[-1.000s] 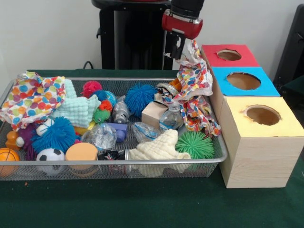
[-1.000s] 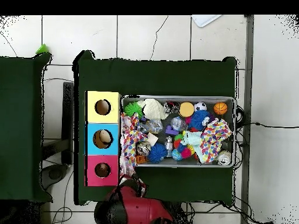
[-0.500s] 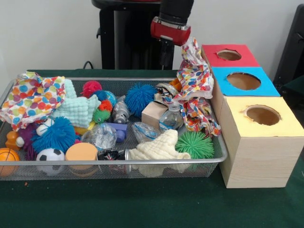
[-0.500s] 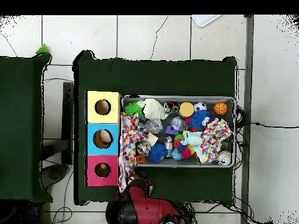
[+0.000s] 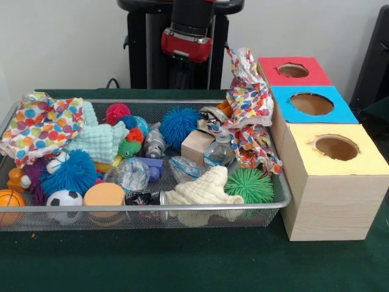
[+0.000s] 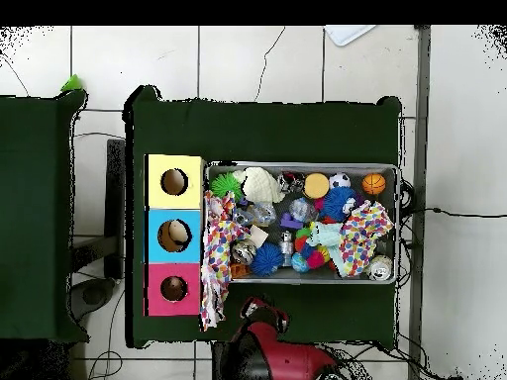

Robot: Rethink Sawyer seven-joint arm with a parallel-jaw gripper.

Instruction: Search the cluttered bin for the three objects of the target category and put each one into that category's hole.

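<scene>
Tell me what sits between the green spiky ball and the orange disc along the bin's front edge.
In the front view, a cream knitted cloth and a small dark can lie between the green spiky ball and the orange disc.

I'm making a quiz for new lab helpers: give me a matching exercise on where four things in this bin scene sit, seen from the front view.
Things:
1. basketball
2. green spiky ball
3. red box
4. yellow box

Places:
A. farthest box in the row
B. bin's near left corner
C. nearest box in the row
D. bin's near right corner

Pairs: 1-B, 2-D, 3-A, 4-C
</scene>
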